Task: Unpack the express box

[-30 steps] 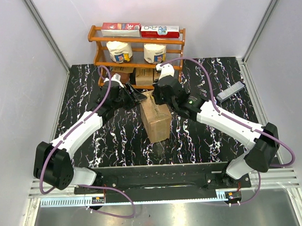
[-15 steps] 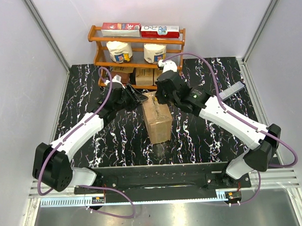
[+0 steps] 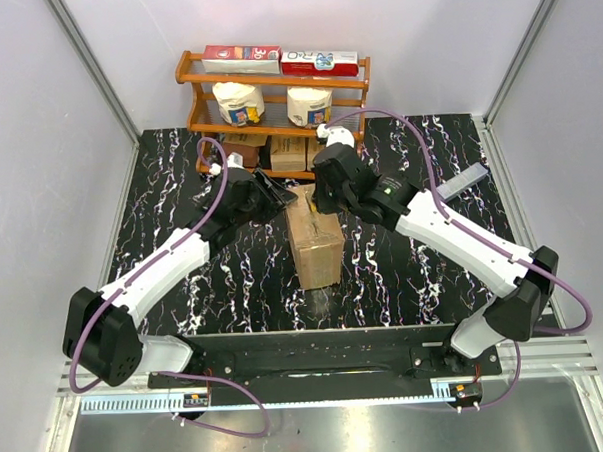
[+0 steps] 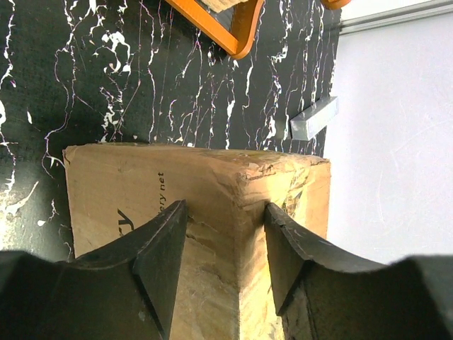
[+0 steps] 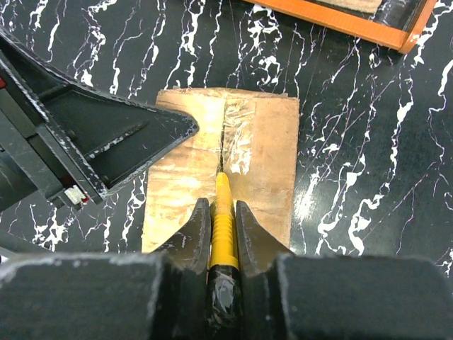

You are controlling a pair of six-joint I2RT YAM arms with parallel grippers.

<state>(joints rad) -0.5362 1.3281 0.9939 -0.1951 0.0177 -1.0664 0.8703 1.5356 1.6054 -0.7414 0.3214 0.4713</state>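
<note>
- The box (image 3: 317, 247) stands on the middle of the table (image 3: 179, 181), with the rack (image 3: 275, 82) at its 12 o'clock.
- Over the last second the box has turned a little and now sits squarer to the arms. Its far top end stays under both grippers.
- The left gripper (image 3: 283, 197) has stayed at 10 o'clock, and its fingers (image 4: 166, 234) have drawn closer together. They are now half spread astride a top corner edge of the box (image 4: 212, 177), one on each face. I cannot tell whether they press the card yet.
- The right gripper (image 5: 221, 209) has shifted slightly toward 6 o'clock. Its fingers are pressed tight on a yellow cutter (image 5: 223, 219).
- The cutter tip rests on the taped seam (image 5: 226, 134) that runs along the top of the box (image 5: 262, 142).
- My reading is that the left arm is settling in to brace the box while the blade is lined up, so the cut is about to start or has barely started.
- The flaps are still closed and nothing is out of the box, so the task is at an early stage.
</note>
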